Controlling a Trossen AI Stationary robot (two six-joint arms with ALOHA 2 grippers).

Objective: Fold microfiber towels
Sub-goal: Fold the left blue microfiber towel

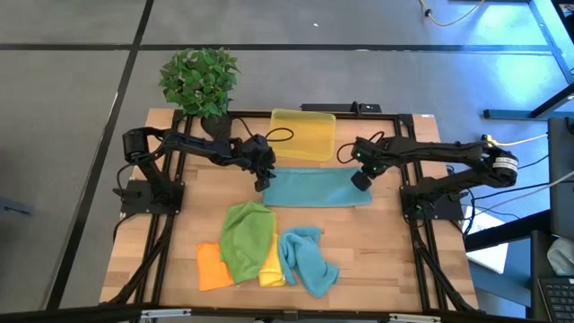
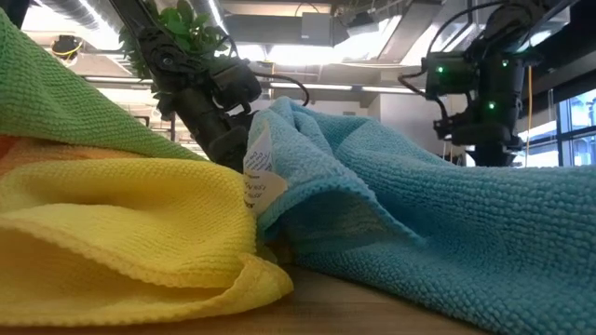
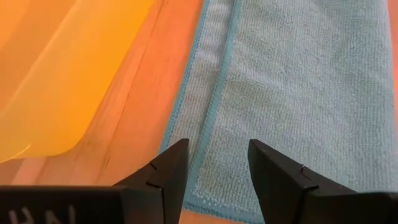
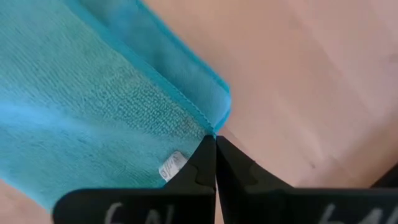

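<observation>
You have one teal towel [image 1: 314, 188] lying folded in a long strip on the worktop [image 1: 395, 242], just before the yellow bin [image 1: 303, 134]. The left gripper [image 3: 214, 168] hovers over its left end, fingers apart and empty; the right gripper [image 4: 215, 155], fingers closed, pinches its right corner. It looks to need another fold, and four crumpled towels [image 1: 265, 256] wait unfolded near the front edge.

yellow towel [image 2: 121, 223], teal towel [image 2: 447, 214], green towel [image 2: 56, 93]
</observation>
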